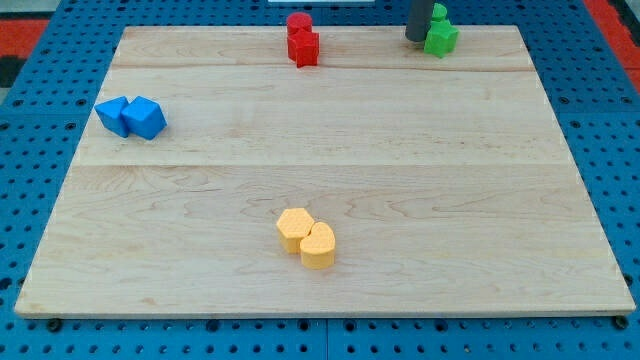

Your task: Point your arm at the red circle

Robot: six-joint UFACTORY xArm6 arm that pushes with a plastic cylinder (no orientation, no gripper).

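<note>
- Sitting near the table's left edge, toward the far corner: two blue blocks (131, 117), touching each other, both angular in shape.
- Resting near the middle of the table's near edge: two yellow blocks (307, 238), touching, one six-sided, the other rounded like a heart.
- Standing at the table's far edge, a little left of centre: the red circle (298, 23), a short round block, touching a second red block (304, 47) just in front of it.
- Hanging at the far edge toward the right corner: a dark rod, my tip (415, 39) touching or just beside the left face of a green block (440, 36), with another green block (438, 13) behind.
- Carrying no pincer at all: a bare rod, nothing opening, nothing being held.
- Remaining to do, judging by the layout: nearly everything, with the tip well apart from the red circle and needing to travel left along the far edge.
</note>
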